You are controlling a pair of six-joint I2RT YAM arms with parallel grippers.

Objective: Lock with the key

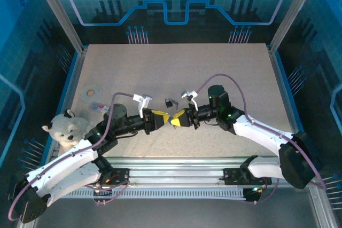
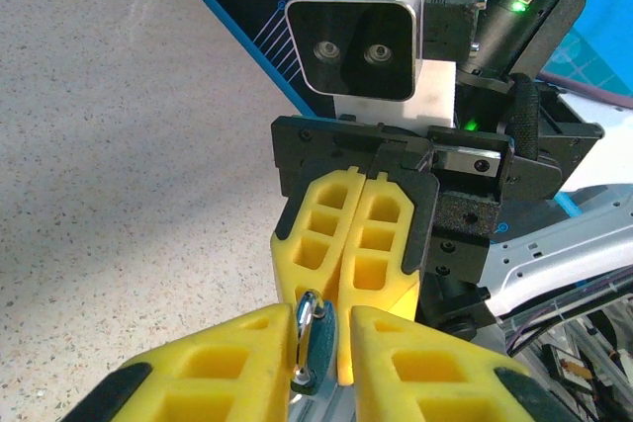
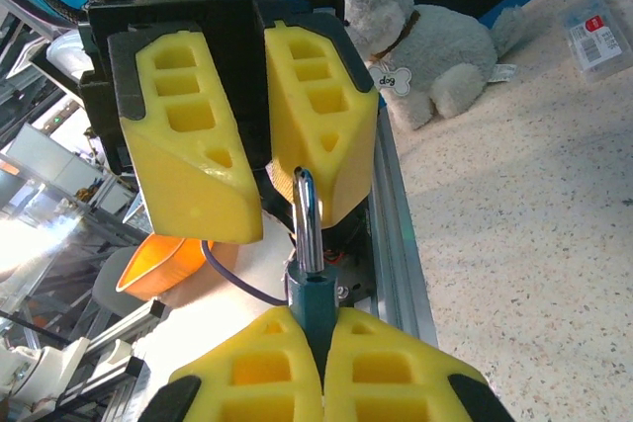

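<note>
Mid-table, the two arms meet nose to nose in what we take for a hand-over. The right gripper [image 3: 312, 333] is clamped tight on the teal body of what we judge to be a padlock [image 3: 315, 295], with its steel loop [image 3: 305, 212] turned outward for the left gripper [image 2: 322, 331] to take. The left fingers [image 2: 223, 363] flank that loop, narrowly apart; we cannot tell whether they pinch it. From above we find the small dark padlock [image 1: 169, 102] lying on the table [image 1: 224, 68] just beyond both grippers, where the grip itself is too small to read. The wrist cameras give it close up.
</note>
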